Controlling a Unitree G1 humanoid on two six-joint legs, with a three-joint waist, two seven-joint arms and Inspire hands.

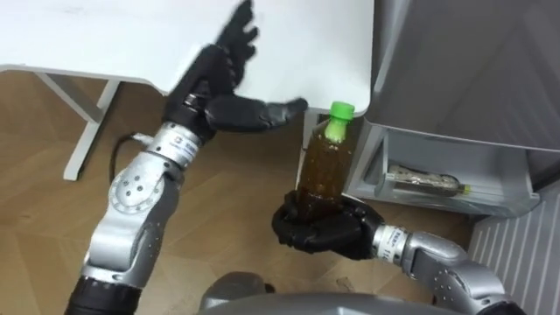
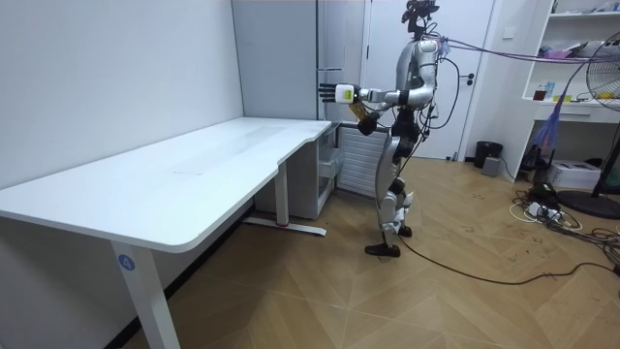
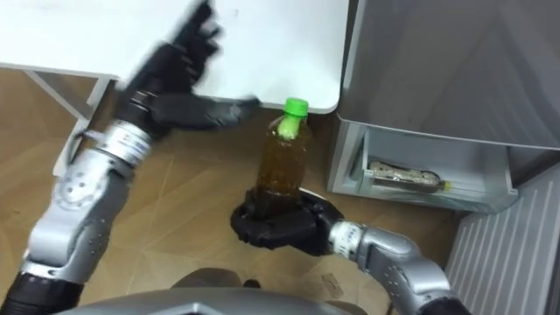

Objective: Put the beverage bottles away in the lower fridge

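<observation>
While right hand (image 1: 319,232) is clasping amber green-capped plastic bottle (image 1: 322,171), left hand (image 1: 223,70) is hovering spread; stowing in grey fridge drawer (image 1: 455,156) beside right hand pending.

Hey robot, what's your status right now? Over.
Right hand shut on drink bottle, upright. Left hand open, raised by table corner. Lower fridge compartment open, bottle inside; path looks clear.
</observation>
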